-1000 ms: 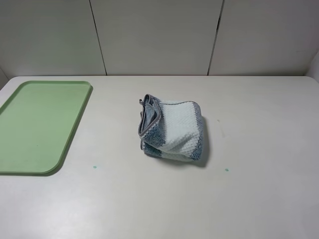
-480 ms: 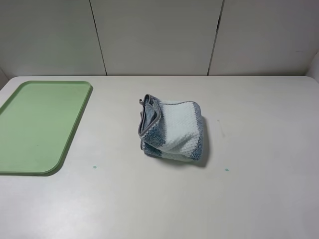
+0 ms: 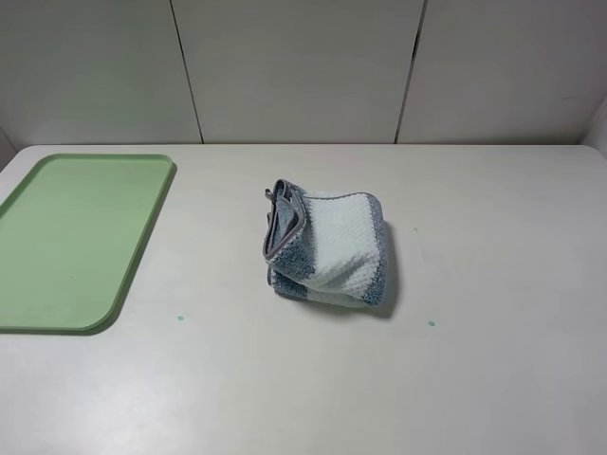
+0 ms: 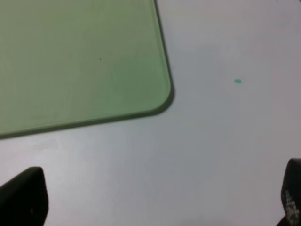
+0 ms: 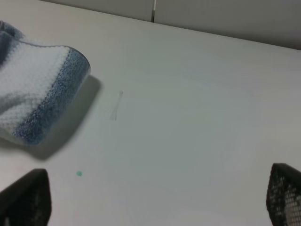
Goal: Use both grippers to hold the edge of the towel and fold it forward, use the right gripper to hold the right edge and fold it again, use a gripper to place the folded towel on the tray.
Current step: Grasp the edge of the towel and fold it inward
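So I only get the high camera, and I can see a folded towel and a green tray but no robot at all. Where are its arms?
Observer: The left wrist camera shows the left jaws wide open and holding nothing, over bare table beside the tray and its rounded corner.
Operator: And the other arm?
Observer: The right wrist camera shows the right jaws wide open too, and empty. The towel lies off to one side of them, untouched.
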